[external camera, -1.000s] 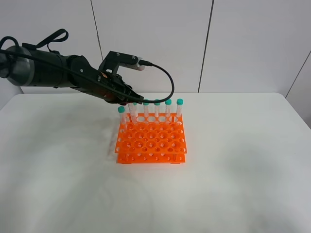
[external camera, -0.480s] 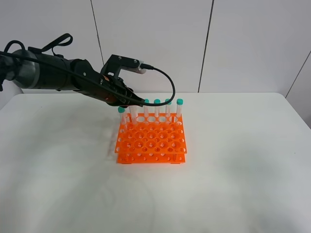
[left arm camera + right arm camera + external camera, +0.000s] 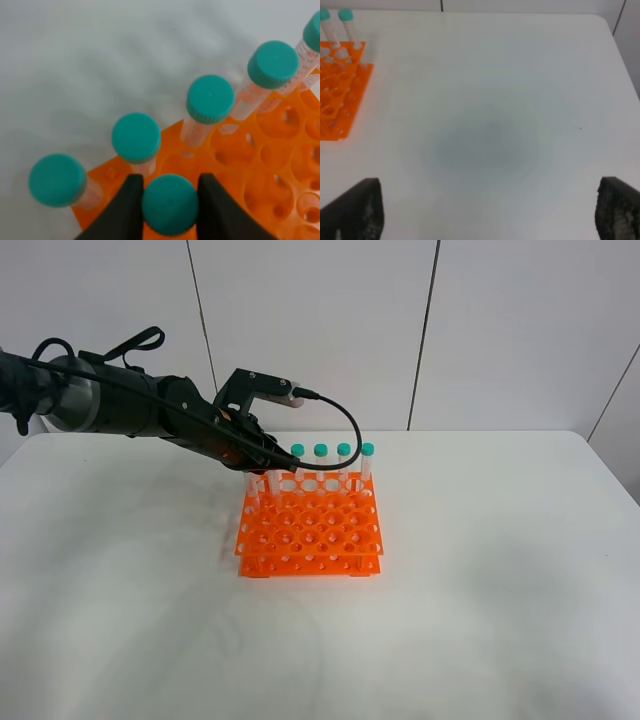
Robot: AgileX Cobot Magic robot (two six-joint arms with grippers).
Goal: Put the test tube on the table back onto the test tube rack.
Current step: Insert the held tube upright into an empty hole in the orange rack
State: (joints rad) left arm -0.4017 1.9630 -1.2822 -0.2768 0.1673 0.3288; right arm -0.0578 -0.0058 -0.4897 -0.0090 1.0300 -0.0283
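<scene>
Test tube (image 3: 170, 207): held upright by its teal cap over the rack's far-left corner, just beside the row of tubes. Its tip is hidden, so I cannot tell if it is seated.
Left hand (image 3: 170, 184): clenched on that cap, fingers (image 3: 125, 215) either side.
Rack (image 3: 310, 530): orange, standing on the desk (image 3: 480, 620), with neighbouring tubes (image 3: 210, 99) close by.
Doing it well: hold the tube vertical, centre it over one hole, lower it straight and let go only once seated, without knocking neighbours.
Right hand (image 3: 490, 200): released wide, empty, well apart.

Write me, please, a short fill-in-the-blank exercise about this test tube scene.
1. The test tube rack is coloured ____.
2. The left pincer grips the test tube by its ____.
3. The right pincer stands ____, holding nothing.
4. The table under the rack is ____.
Missing words: orange; cap; open; white.
</scene>
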